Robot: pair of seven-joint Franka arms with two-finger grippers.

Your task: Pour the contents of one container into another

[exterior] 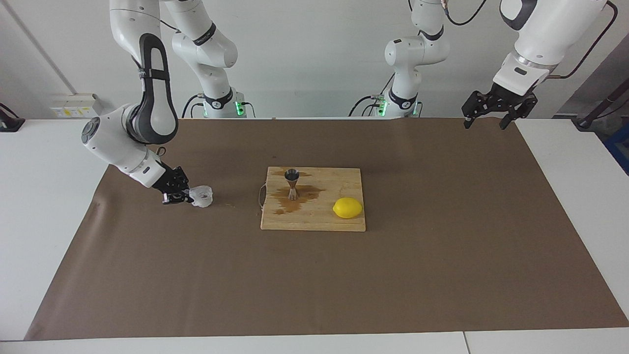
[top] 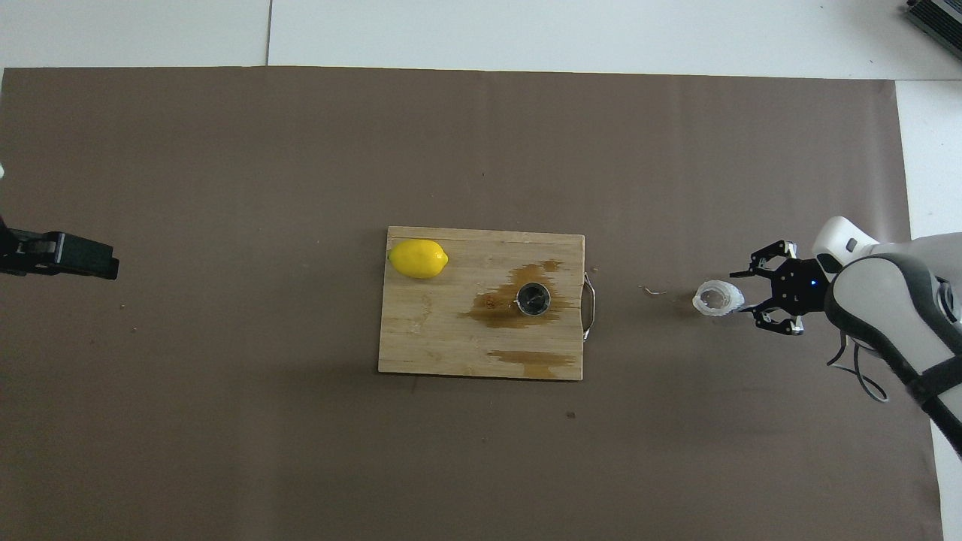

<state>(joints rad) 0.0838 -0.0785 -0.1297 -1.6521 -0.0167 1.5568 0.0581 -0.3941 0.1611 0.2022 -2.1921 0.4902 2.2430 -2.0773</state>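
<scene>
No text, label, brand, number or sign can be read in either view. The small marks on the arm bases at the top of the facing view and on the wall plate at its upper left are too small to make out.

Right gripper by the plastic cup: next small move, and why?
Probably back the right gripper straight away from the plastic cup. Its fingers stand spread, the cup sits on the brown paper, and the jigger stands amid spilled liquid on the cutting board. The left gripper waits.
</scene>
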